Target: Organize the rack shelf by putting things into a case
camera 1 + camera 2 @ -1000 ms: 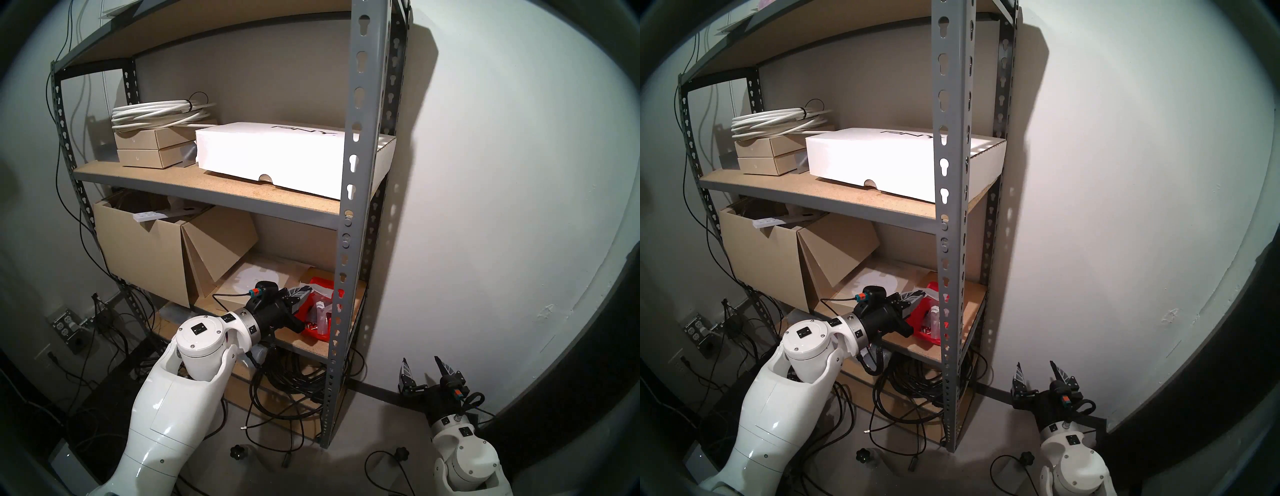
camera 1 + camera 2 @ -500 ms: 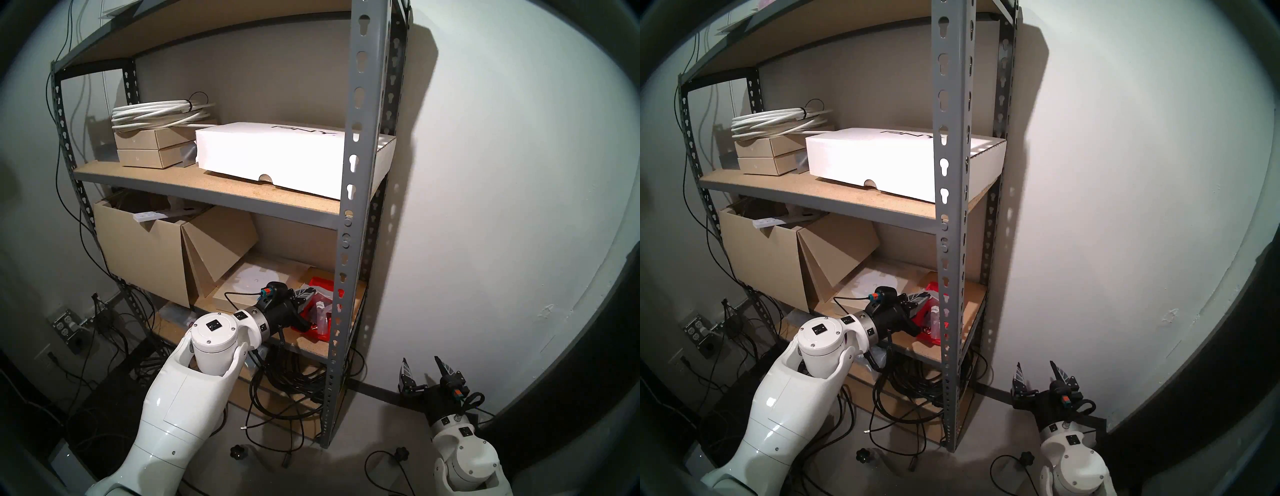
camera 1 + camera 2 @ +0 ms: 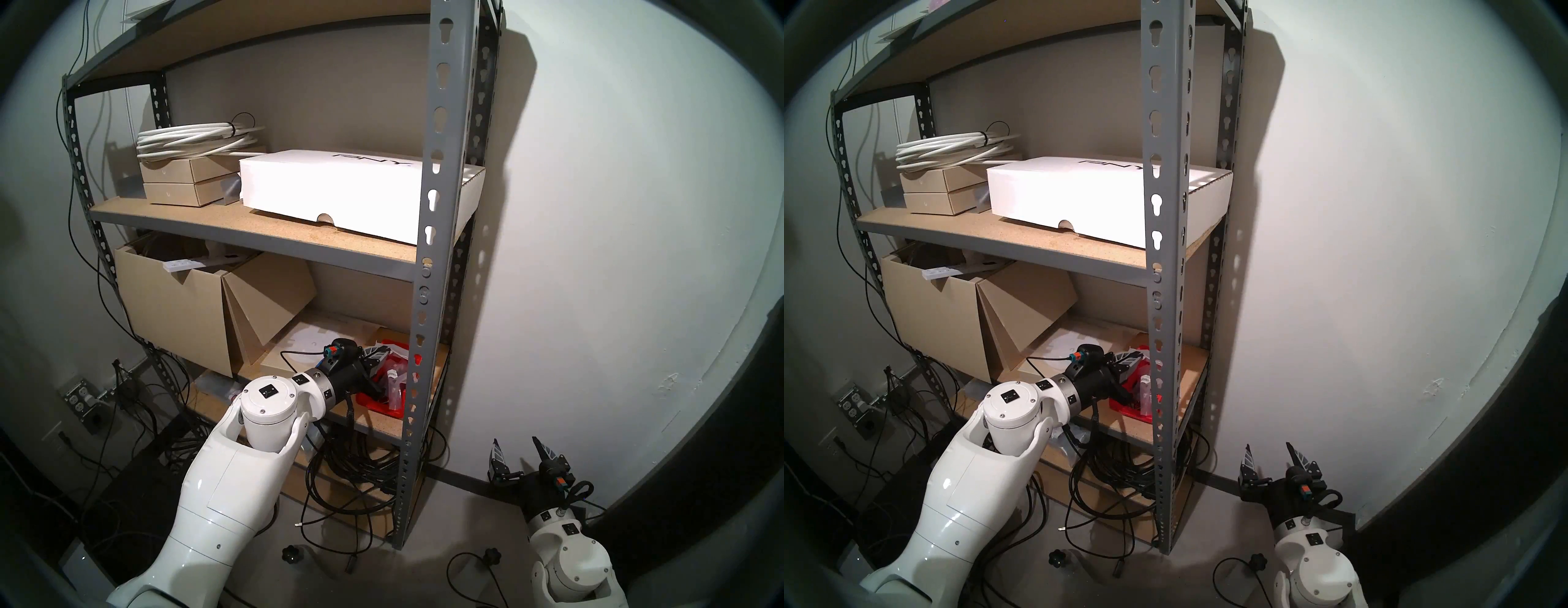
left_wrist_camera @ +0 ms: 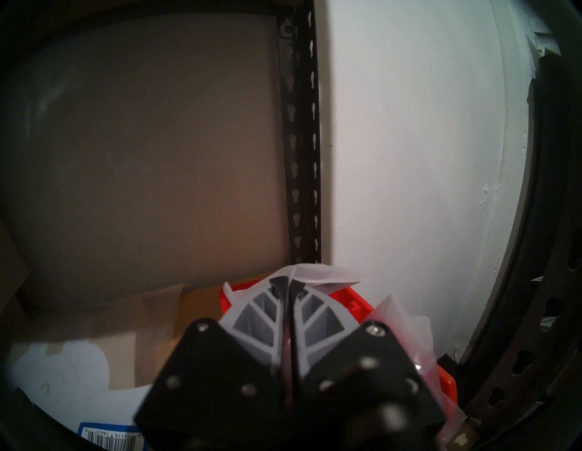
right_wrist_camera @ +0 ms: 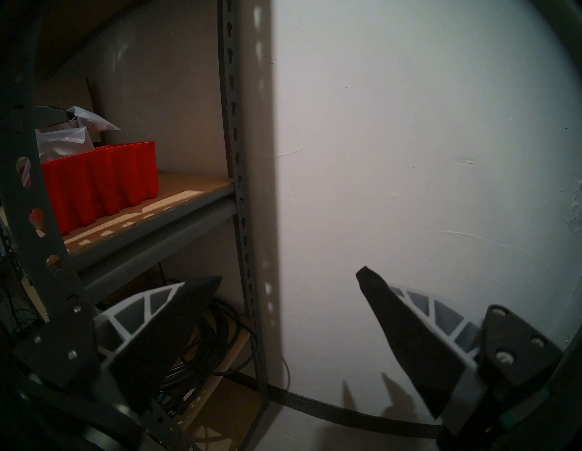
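Note:
The grey rack shelf [image 3: 437, 212] has tan boards. The red case [image 3: 373, 401] sits on the lower board at the right, beside the front upright, with clear bags [image 3: 394, 382] in it. It also shows in the right wrist view [image 5: 100, 182] and the left wrist view [image 4: 356, 302]. My left gripper [image 3: 379, 354] is shut on a crinkly clear bag [image 4: 315, 274] and holds it just over the case. The bag's corner sticks out past the fingertips [image 4: 280, 283]. My right gripper [image 3: 519, 454] is open and empty, low by the wall, right of the rack.
A flat tan box [image 3: 314, 339] with a white disc lies left of the case; an open cardboard box [image 3: 178, 305] stands further left. A white PNY box [image 3: 331, 191] is one shelf up. Black cables [image 3: 352, 467] are piled below. A blue-and-white card [image 4: 110, 436] lies near my left wrist.
My left arm has reached further right and into the shelf, carrying the bag over the red case. The right arm has not moved.

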Robot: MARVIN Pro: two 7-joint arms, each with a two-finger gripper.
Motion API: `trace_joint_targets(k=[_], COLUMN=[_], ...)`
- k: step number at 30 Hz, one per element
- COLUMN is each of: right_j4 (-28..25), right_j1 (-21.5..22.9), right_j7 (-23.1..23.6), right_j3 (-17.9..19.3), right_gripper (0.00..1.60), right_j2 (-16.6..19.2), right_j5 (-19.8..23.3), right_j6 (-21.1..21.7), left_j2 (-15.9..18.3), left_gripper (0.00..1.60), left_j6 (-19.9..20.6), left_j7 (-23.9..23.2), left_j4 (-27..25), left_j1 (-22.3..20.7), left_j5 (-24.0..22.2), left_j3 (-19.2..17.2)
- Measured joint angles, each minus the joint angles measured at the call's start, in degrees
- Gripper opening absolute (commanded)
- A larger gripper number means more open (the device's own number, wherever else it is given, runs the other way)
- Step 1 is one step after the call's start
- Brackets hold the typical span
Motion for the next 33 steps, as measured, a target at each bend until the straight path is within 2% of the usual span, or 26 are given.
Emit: trace_joint_targets(k=[12, 14, 17, 20, 21, 22, 25, 27, 29, 33], right_j4=[0.0, 0.0, 0.0, 0.0, 0.0, 0.0, 0.0, 0.0, 0.0, 0.0], right_j1=[0.0, 0.0, 0.0, 0.0, 0.0, 0.0, 0.0, 0.0, 0.0, 0.0], right_j7=[0.0, 0.0, 0.0, 0.0, 0.0, 0.0, 0.0, 0.0, 0.0, 0.0], right_j3=[0.0, 0.0, 0.0, 0.0, 0.0, 0.0, 0.0, 0.0, 0.0, 0.0], right_gripper=[1.60, 1.60, 1.60, 1.60, 1.60, 1.60, 1.60, 1.60, 1.60, 1.60], right_j2=[0.0, 0.0, 0.0, 0.0, 0.0, 0.0, 0.0, 0.0, 0.0, 0.0], right_j5=[0.0, 0.0, 0.0, 0.0, 0.0, 0.0, 0.0, 0.0, 0.0, 0.0], right_j6=[0.0, 0.0, 0.0, 0.0, 0.0, 0.0, 0.0, 0.0, 0.0, 0.0], left_j2=[0.1, 0.2, 0.5, 1.0, 1.1, 1.1, 1.4, 1.6, 1.7, 1.8], left_gripper=[0.58, 0.50, 0.60, 0.60, 0.63, 0.79, 0.86, 0.96, 1.27, 1.26], left_j6=[0.1, 0.2, 0.4, 0.7, 0.8, 0.8, 1.1, 1.3, 1.3, 1.3], left_j7=[-0.9, -1.1, -1.4, -1.6, -1.6, -1.7, -1.8, -1.9, -1.9, -1.9], left_j4=[0.0, -0.1, -0.2, -0.2, -0.2, -0.2, -0.2, -0.2, -0.2, -0.2], left_j1=[-0.2, -0.2, -0.2, -0.2, -0.2, -0.2, -0.2, -0.2, -0.2, -0.2], left_j5=[-0.2, -0.2, -0.1, 0.2, 0.3, 0.4, 0.8, 1.2, 1.5, 1.8], left_j3=[0.4, 0.4, 0.5, 0.6, 0.6, 0.6, 0.7, 0.8, 0.8, 0.8])
